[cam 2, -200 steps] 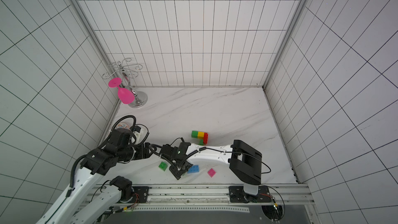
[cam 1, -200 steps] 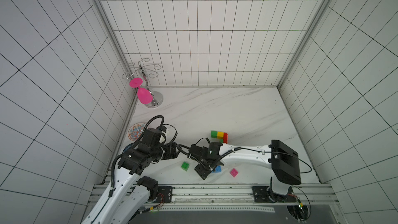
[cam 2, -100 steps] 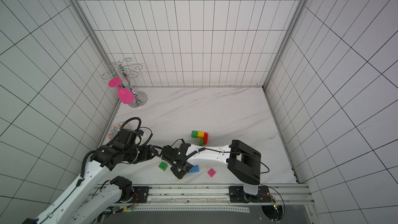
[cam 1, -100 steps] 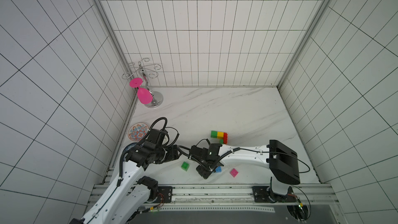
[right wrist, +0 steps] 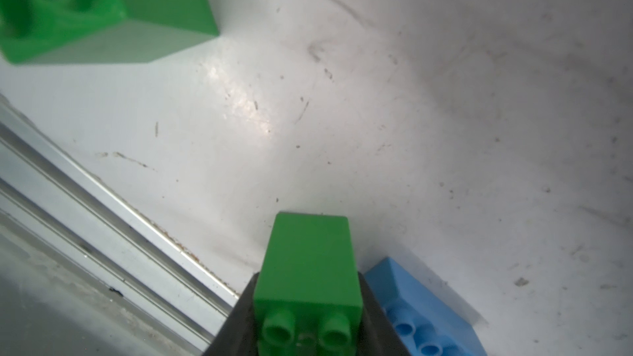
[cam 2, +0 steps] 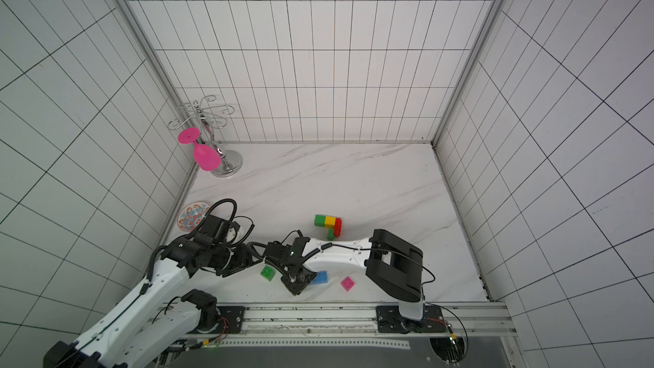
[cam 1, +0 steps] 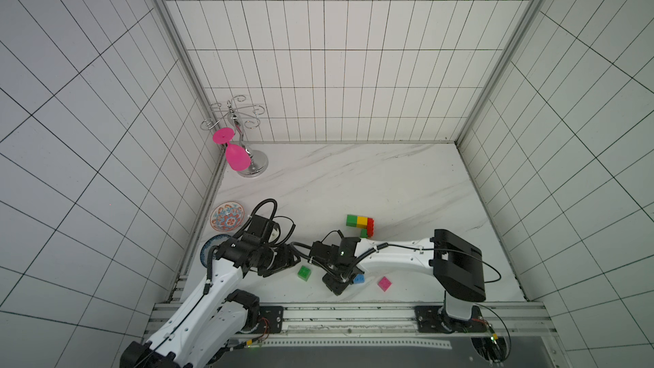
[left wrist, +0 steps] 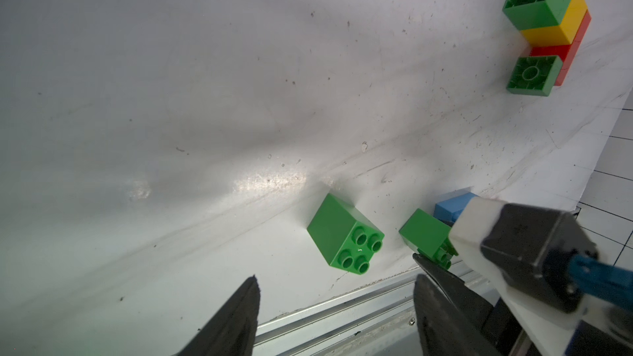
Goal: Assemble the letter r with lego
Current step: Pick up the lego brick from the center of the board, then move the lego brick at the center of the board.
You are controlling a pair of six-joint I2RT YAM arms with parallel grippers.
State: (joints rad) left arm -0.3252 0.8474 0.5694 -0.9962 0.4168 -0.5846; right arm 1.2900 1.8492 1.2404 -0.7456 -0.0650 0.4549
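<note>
The right gripper [right wrist: 308, 282] pinches a green cube [right wrist: 308, 255] just beside the blue brick [right wrist: 411, 299].
The left gripper [left wrist: 335, 268] has its jaws spread and empty. A second green cube [left wrist: 342, 234] and a pink cube [cam 1: 384, 283] lie near the blue brick, and the green-yellow-red stack [cam 1: 361, 223] lies well apart from it.

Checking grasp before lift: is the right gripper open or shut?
Shut on the green cube. In the right wrist view the right gripper has both fingers pressed against the cube's opposite sides.
</note>
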